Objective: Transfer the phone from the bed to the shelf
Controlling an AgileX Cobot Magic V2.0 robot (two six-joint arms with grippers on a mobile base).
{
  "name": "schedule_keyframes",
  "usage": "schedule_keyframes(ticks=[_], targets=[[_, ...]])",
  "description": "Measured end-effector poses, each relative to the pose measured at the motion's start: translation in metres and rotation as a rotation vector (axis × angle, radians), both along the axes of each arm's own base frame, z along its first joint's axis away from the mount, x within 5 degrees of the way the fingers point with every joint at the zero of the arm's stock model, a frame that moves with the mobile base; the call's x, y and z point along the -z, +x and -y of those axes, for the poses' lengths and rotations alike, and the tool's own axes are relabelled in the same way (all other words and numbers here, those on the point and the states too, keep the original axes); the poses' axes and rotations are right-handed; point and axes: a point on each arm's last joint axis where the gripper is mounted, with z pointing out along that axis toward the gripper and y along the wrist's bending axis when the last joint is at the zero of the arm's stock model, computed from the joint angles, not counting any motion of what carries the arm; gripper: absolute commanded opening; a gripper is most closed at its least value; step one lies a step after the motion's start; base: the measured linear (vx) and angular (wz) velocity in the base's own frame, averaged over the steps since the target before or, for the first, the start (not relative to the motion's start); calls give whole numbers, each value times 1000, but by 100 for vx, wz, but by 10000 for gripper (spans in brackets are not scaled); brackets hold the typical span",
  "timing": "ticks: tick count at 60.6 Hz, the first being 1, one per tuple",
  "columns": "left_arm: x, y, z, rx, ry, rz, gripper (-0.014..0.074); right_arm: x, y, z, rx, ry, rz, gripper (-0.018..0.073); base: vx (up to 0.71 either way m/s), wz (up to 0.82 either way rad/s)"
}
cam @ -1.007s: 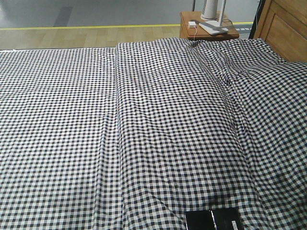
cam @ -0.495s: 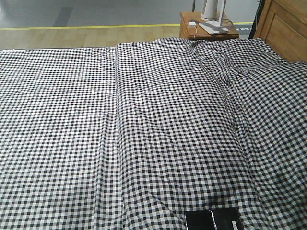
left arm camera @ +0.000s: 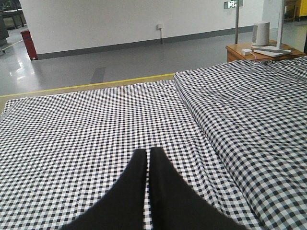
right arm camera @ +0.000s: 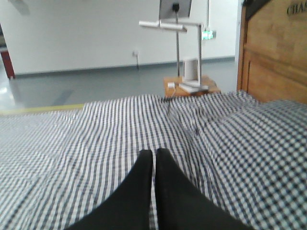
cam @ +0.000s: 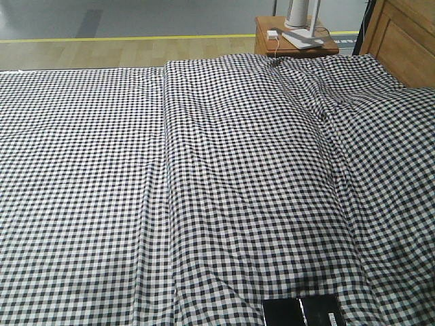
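The bed (cam: 204, 170), under a black-and-white checked sheet, fills the front view. A black glossy rectangle lies on it at the bottom edge, partly cut off by the frame; it looks like the phone (cam: 302, 312). In the left wrist view my left gripper (left arm camera: 148, 151) hangs shut over the bed (left arm camera: 86, 124) with nothing between its fingers. My right gripper (right arm camera: 154, 152) is shut too, over the bed (right arm camera: 96, 129), and holds nothing. Neither wrist view shows the phone. The shelf is in view.
A light wooden headboard (cam: 408, 41) rises at the right, also in the right wrist view as the headboard (right arm camera: 273, 62). The small brown shelf (cam: 292, 42) with a white lamp base and a charger stands beyond the bed's far corner. Floor with a yellow line lies behind.
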Motion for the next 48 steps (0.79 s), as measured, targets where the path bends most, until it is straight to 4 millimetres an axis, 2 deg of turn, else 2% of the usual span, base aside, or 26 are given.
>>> schedule_keyframes(ticks=[13,19,35,42,48], targets=[[0,0,0,0,0,0,1,-28,-4,1,13,2,301,-5,0,0],[0,0,0,0,0,0,1,-48,-9,1,16,-2,384,-5,0,0],[0,0,0,0,0,0,1,-143,-38,1,29,-57,583,-5,0,0],[0,0,0,0,0,0,1,-176,-37,1,25,-60,555,-5,0,0],[0,0,0,0,0,0,1,-198,-25,0,20,-64,478,-5,0,0]])
